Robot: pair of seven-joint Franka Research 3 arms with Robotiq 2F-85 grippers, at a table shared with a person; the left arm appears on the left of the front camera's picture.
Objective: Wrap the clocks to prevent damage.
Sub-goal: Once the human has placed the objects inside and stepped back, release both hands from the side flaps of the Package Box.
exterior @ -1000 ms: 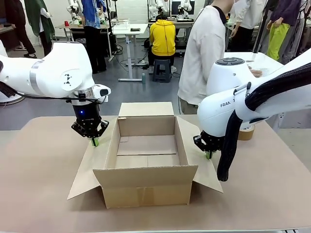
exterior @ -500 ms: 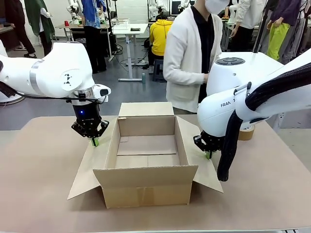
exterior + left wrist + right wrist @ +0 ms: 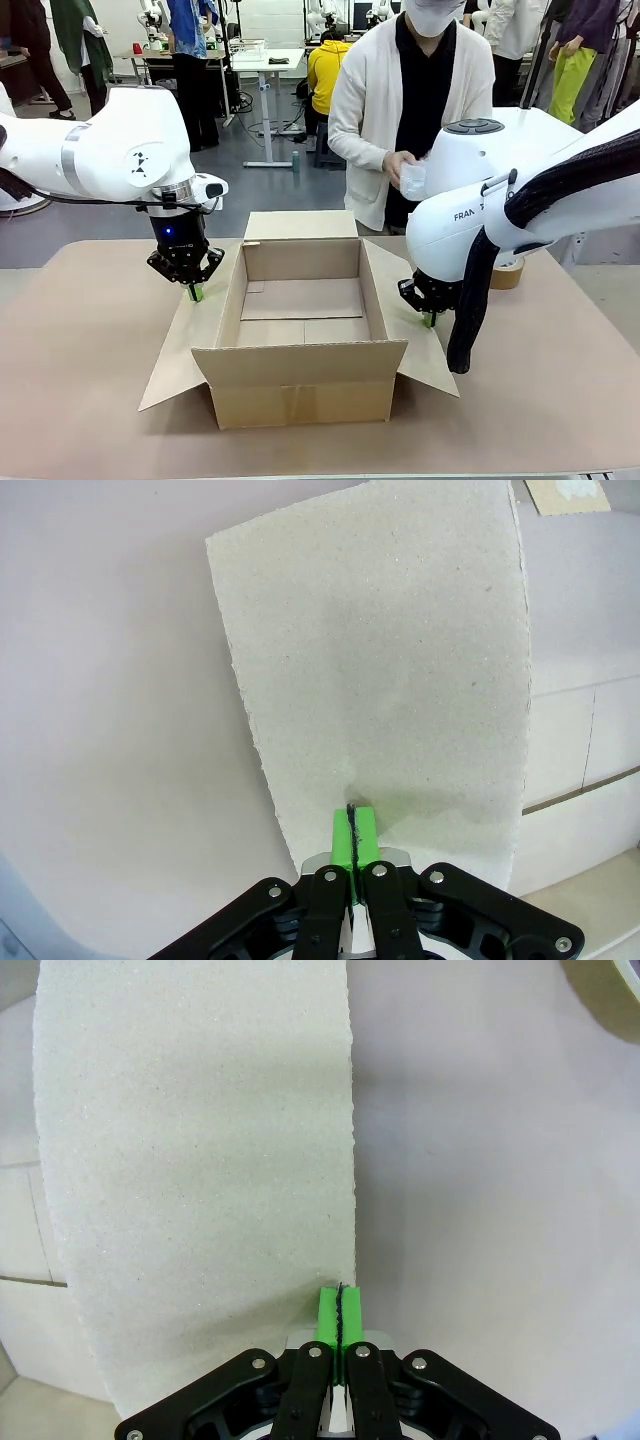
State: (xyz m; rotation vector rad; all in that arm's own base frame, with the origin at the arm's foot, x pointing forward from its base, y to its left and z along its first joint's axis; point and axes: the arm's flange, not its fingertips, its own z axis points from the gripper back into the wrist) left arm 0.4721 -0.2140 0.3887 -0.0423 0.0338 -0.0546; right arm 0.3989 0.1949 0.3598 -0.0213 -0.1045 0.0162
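Now both grippers point down at an open cardboard box (image 3: 300, 385) in the middle of the bench (image 3: 80, 350). The left gripper (image 3: 196, 292), pads pressed together, rests its tip on the left flap (image 3: 380, 660). The right gripper (image 3: 430, 320), likewise closed on nothing, touches the right flap (image 3: 200, 1160) near its edge. At the far side, a person's hand (image 3: 398, 165) holds a small pale bundle (image 3: 413, 182), possibly wrapping; too blurred to say. A tape roll (image 3: 508, 275) lies behind the right arm.
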